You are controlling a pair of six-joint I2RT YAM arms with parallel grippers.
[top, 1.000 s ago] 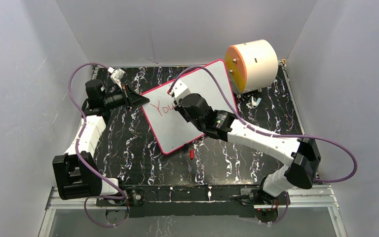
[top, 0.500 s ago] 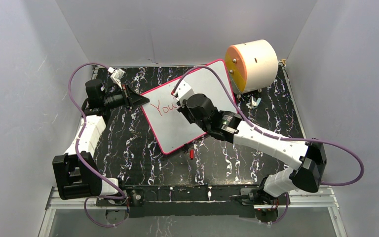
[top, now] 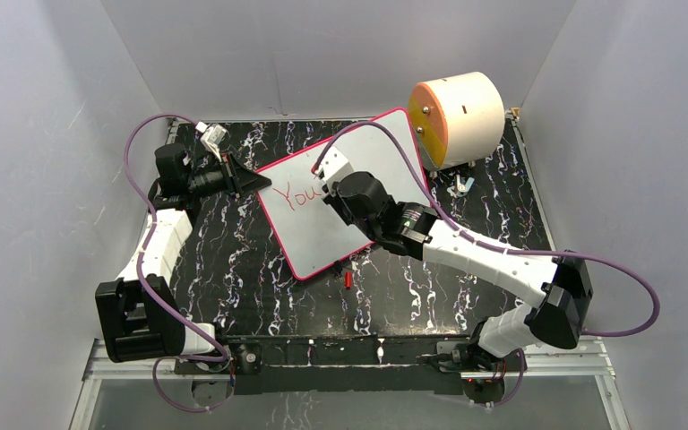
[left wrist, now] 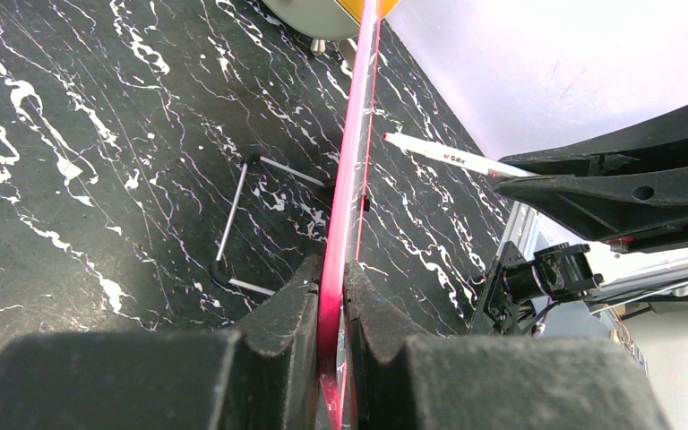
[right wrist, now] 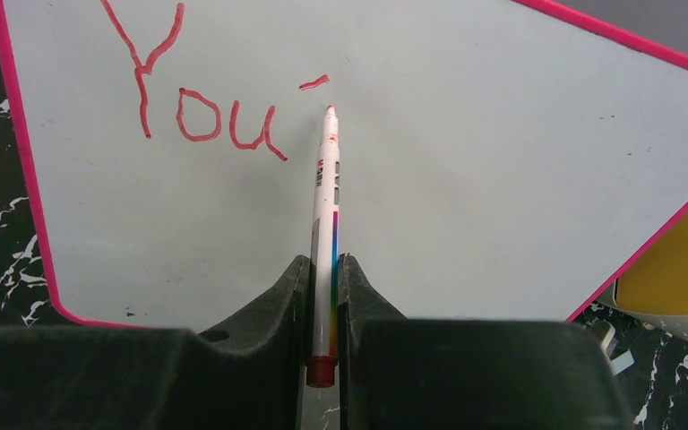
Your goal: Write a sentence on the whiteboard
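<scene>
The whiteboard [top: 385,152], white with a pink-red frame, stands tilted mid-table. My left gripper [top: 255,182] is shut on its left edge; the left wrist view shows the pink frame [left wrist: 345,179] edge-on between the jaws. My right gripper [top: 330,190] is shut on a white marker [right wrist: 326,224] with a red end. Its tip sits just off the board, just right of the red lettering [right wrist: 202,103], which reads "You" plus a short apostrophe stroke [right wrist: 314,82]. The lettering also shows in the top view [top: 295,196]. The marker also shows in the left wrist view [left wrist: 443,158].
A cream cylinder with an orange face [top: 459,116] stands at the back right, close behind the board's far corner. A red marker cap [top: 348,279] lies on the black marbled table [top: 233,269] below the board. A small metal clip [top: 462,184] lies by the cylinder.
My right gripper shifted slightly right and up along the board with the marker. A short apostrophe stroke now follows "You". The left arm and the board have not moved.
</scene>
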